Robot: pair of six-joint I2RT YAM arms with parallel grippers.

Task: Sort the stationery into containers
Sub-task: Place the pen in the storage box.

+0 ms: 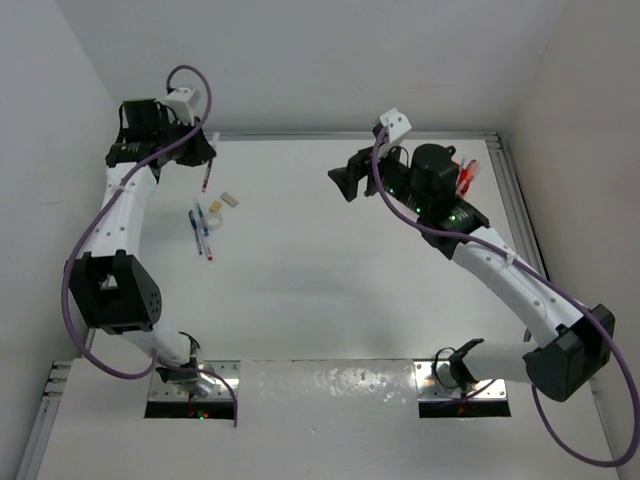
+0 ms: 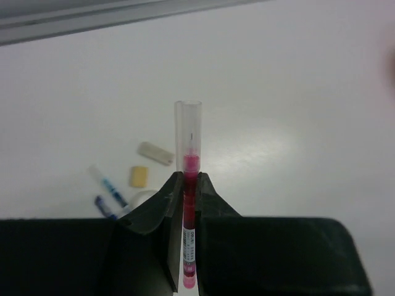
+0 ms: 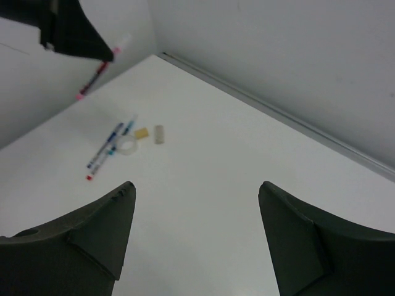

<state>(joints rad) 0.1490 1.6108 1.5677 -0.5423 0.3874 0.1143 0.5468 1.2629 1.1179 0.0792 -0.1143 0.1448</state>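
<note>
Pens (image 1: 202,228) lay loose at ten o'clock on the table (image 1: 330,300) seen from above, with the orange tub (image 1: 453,153) at two o'clock, half hidden by the right arm. At the left wrist, the left gripper (image 2: 189,185) was pinched tight on a red pen (image 2: 189,203), its clear cap toward twelve. At the right wrist, the right gripper (image 3: 196,197) gaped wide and held nothing, the loose ones at ten o'clock.

**Surfaces & finishes**

Your red pen (image 2: 190,203): glossy plastic w/ see-through cap, paper-look label on barrel. Left gripper (image 2: 190,180) & right gripper (image 3: 196,186): matt black plastic, smooth. Table (image 2: 296,111): white, smooth, low sheen. Beige block (image 2: 139,176): matt. Edge rail (image 2: 92,21): looks like dull metal. Arm shells (image 1: 500,265): white plastic, semi-gloss.
</note>
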